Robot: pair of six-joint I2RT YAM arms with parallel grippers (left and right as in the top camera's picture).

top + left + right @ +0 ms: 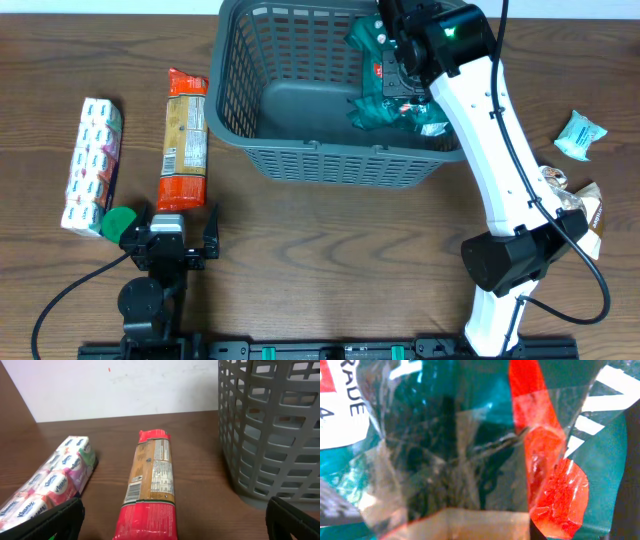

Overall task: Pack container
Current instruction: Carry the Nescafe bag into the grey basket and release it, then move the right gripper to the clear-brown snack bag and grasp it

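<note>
Reaching down into the far right corner of the basket, the right gripper is pressing its jaws together right at a crumpled teal bag. Whether any film is caught between them cannot be told: in the right wrist view the bag is filling everything, teal and clear plastic with a red patch and white print, and no fingers are showing. The bag is in the right side of the basket, and the grey base to its left is showing bare. The white right arm is crossing over the basket's near right rim.

The left gripper is sitting low at the near left of the table with its jaws spread wide and nothing between them. Its dark fingers are showing at the two bottom corners of the left wrist view. Just beyond it a long red packet is lying flat, pointing away from the gripper, with a pack of tissues lying alongside to its left, apart from it. The basket is standing at the far middle of the table, to the right of the packet and not touching it.

Right of the arm, a small pale pouch is lying on the table, and nearer, a brown wrapper is lying partly hidden behind the arm.
</note>
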